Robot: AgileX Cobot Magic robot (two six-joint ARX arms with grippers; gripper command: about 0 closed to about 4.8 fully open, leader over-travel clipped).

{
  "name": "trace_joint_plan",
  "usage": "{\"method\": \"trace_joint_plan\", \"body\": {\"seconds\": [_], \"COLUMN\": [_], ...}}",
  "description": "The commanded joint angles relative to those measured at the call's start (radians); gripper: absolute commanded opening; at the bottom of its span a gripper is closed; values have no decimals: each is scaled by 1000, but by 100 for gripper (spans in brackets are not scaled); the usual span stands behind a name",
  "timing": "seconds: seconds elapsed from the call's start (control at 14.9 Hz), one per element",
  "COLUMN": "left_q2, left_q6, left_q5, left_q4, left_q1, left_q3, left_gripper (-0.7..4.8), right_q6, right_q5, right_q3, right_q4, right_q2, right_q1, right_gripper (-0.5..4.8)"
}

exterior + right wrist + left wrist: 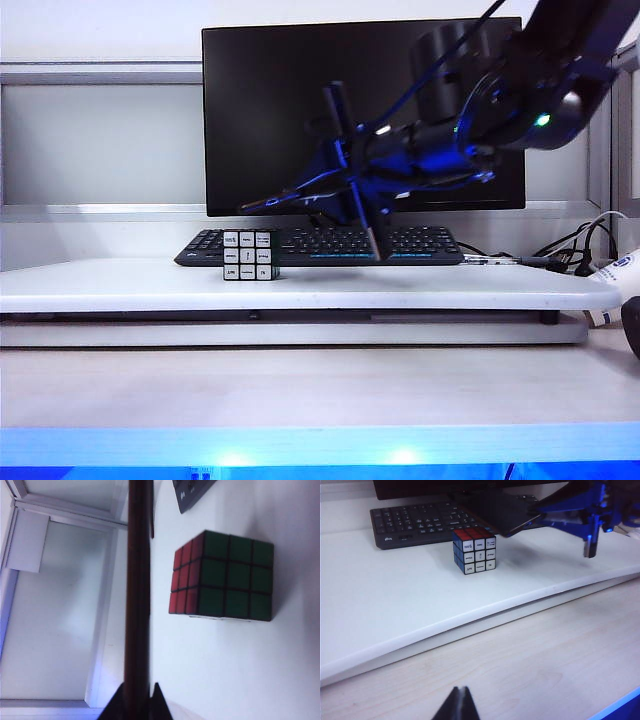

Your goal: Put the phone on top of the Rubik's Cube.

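The Rubik's Cube (248, 255) stands on the white raised shelf (420, 288), just in front of the keyboard; white symbol tiles face the exterior view. The left wrist view shows the cube (474, 550) with a red top, the right wrist view shows the cube (225, 575) with green and red sides. My right gripper (332, 190) is shut on the phone (285, 200), a thin black slab held about level in the air, higher than the cube and not touching it. The phone (497, 510) sticks out from the right gripper (536, 513). Edge-on, the phone (137, 590) runs out of the right gripper (136, 696). My left gripper (460, 700) is shut and empty, low over the wooden table.
A black keyboard (400, 243) and a dark monitor (280, 100) stand behind the cube. Cables (570, 250) and a white object (618, 280) lie at the shelf's right end. The wooden table (300, 390) stretches in front, below the shelf.
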Motion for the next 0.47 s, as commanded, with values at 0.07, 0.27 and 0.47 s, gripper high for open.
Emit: {"method": "trace_joint_plan", "body": {"seconds": [0.07,0.27,0.47], "left_q2": [1,1,1], "left_q6": [20,20,20], "left_q5": [0,0,0], "left_q4": [-11,-10,-11], "left_q1": [1,1,1], "left_q3": [-2,-2,-2], "left_gripper": [-6,-6,-6], "right_q6": [4,12,16], "right_q5": [-5,-8,-4], "right_q3": [44,111,133], "right_q4": [45,23,16], "right_q2": [22,65,85], "right_q1": [7,21,33], "right_gripper": [-9,-9,-9]}}
